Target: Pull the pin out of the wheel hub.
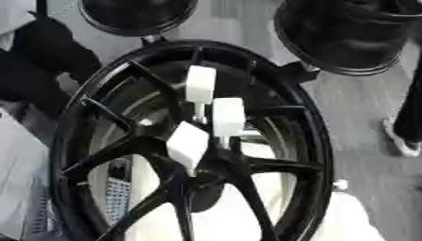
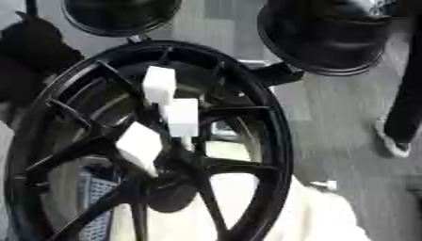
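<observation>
Neither of the robot's hands is in view; the black mass at the upper left, just outside the big wheel's rim, is something in the background. It is too dark and blurred to make out, so I cannot tell what it is. It touches none of the pins.

A black spoked wheel fills most of both views, with its face turned toward the camera and leaning a little to one side. Three pins stick out of the middle of the wheel, around the hub, and each has a white block for a head on a thin pale stem. The top pin stands highest, the middle pin sits just beside and below it, and the lower pin is tilted, down and to the left. All three heads lie close together and point toward the hub.

Through the spokes show something white low down and a bluish gridded patch. Two more dark wheels stand behind — one at the top left, one at the top right. A white shoe shows on the grey floor at the right edge.
</observation>
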Motion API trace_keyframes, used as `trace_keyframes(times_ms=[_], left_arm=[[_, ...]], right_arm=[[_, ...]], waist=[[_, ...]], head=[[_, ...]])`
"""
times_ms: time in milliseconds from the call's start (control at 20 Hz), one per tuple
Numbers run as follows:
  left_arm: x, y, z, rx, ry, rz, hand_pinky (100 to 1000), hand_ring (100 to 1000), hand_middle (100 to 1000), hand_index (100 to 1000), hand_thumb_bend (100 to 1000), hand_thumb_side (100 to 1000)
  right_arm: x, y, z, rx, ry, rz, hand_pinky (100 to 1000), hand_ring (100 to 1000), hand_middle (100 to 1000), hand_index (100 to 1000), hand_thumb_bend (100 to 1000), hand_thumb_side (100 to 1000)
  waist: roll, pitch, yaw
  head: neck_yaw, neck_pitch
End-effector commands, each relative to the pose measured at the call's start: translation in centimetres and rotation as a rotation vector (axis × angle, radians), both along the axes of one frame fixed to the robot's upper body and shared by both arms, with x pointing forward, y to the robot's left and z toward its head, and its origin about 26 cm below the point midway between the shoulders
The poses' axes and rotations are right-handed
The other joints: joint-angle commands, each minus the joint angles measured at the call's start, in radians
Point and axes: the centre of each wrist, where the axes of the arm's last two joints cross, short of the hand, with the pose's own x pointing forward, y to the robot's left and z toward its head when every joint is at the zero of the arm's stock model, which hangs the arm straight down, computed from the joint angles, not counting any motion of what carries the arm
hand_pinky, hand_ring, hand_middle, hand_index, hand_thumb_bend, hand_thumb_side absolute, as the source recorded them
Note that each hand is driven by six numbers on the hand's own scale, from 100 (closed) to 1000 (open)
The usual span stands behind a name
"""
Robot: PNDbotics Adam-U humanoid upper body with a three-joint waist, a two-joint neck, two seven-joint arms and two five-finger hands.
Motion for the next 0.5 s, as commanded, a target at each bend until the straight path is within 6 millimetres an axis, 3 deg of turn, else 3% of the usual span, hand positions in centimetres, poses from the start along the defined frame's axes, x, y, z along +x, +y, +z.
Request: trace_keyframes(times_ms=[50,500], left_arm=[[-0.2,0.2,1.2,0.043,-0.027,-0.007,780,750,736,814,546,343],[-0.2,0.1,1.3,0.050,-0.025,-0.017,779,749,736,814,548,342]], right_arm=[[-0.5,0.8,0.6,-0.134,0.047,0.016,909,859,782,836,206,381],[-0.5,3.0,0.8,-0.258,0.119,0.102,912,863,785,837,221,395]], waist=[[0.000,-0.023,0.002],[0.000,-0.028,0.005]], head=[[-0.005,-0.013],[-0.007,-0.014]])
